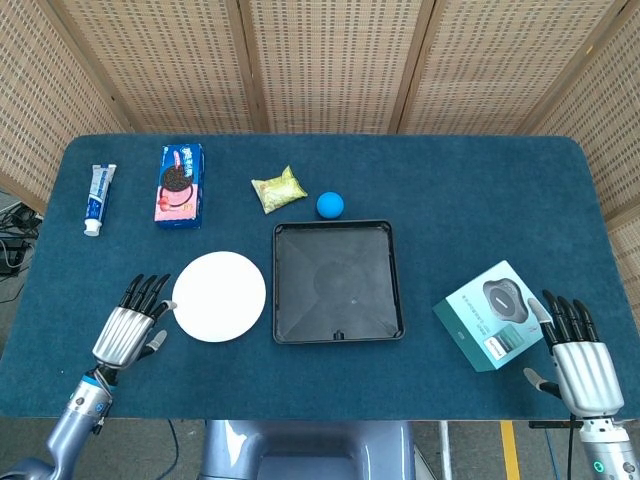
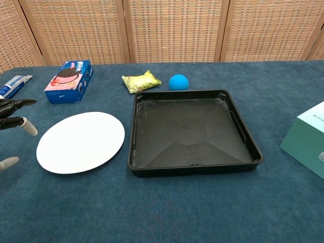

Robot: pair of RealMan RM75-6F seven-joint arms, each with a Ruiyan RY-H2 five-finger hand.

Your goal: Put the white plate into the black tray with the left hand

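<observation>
While only head view shows right hand (image 1: pixel 583 372), both hands (image 1: pixel 130 327) spread, empty

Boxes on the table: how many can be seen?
2. The blue cookie box lies at the far left, beside the toothpaste tube. The teal box sits near the right front edge, by the right hand.

Left hand (image 1: pixel 128 328), right hand (image 1: pixel 578 366) — silver palms, black fingers, pale tips — blue-grey forearms.

Left robot hand (image 1: pixel 132 322) beside white plate (image 1: pixel 219 297) — apart
</observation>
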